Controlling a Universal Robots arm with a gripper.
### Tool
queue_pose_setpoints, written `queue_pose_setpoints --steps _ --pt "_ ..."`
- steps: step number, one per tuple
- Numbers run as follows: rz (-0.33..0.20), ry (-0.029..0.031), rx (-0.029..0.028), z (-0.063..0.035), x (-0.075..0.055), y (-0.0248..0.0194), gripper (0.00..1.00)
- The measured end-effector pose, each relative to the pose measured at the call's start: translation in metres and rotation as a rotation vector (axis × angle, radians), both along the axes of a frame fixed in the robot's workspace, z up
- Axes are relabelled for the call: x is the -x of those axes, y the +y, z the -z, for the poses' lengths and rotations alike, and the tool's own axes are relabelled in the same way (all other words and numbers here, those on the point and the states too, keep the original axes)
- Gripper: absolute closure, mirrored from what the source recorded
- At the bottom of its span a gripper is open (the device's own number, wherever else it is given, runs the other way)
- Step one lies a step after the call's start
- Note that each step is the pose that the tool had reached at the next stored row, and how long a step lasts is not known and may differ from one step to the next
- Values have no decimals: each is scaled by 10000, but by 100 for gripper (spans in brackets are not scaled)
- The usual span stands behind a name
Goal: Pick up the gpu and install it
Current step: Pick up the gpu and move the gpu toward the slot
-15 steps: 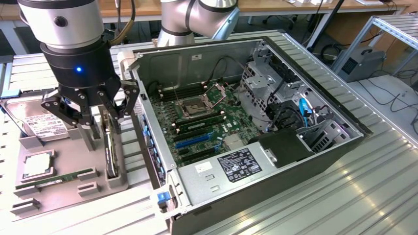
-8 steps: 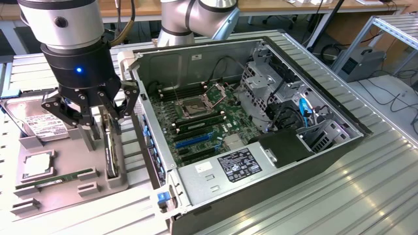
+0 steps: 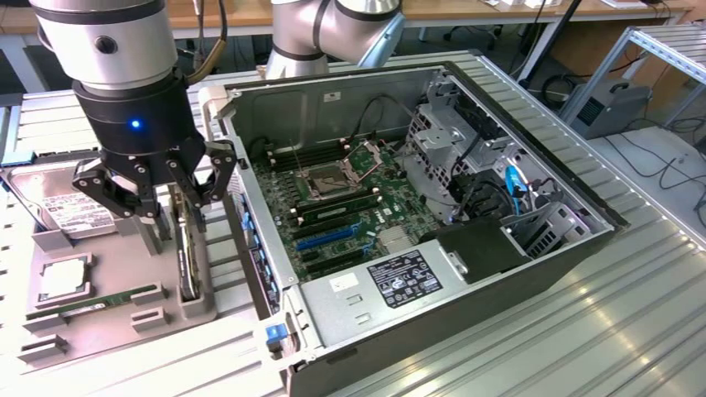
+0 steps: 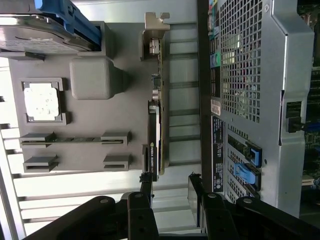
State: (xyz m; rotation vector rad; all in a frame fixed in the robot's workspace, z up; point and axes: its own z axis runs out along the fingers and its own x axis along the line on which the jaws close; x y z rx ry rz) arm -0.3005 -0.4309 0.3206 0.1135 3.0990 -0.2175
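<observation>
the black claw (image 3: 165,207) of the silver-grey robot arm (image 3: 105,41) hangs with its fingers partly open, and it grips nothing. it stands just above the grey plastic holder tray (image 3: 111,327) that lies on the ribbed metal bench (image 3: 617,331). the gpu (image 4: 152,150), a thin flat card with green circuit board, black face and a silvery metal bracket at one end, stands on its long edge in a slot of this tray, at the side nearest to the open black and silver computer case (image 3: 320,103). the claw is over one end of the card; if a finger touches it, i cannot tell. in the same tray lie a boxy silver hard drive (image 3: 78,217) with white label, a square silver processor chip (image 3: 64,279) and a narrow green memory stick (image 3: 94,303). inside the case the green motherboard (image 3: 342,211) lies uncovered, on the exterior view's right of the tray.
</observation>
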Motion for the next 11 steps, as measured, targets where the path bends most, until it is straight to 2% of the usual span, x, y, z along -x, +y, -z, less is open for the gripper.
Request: queue_pose_setpoints --steps 11 --pt "1 -3 30 24 -4 2 58"
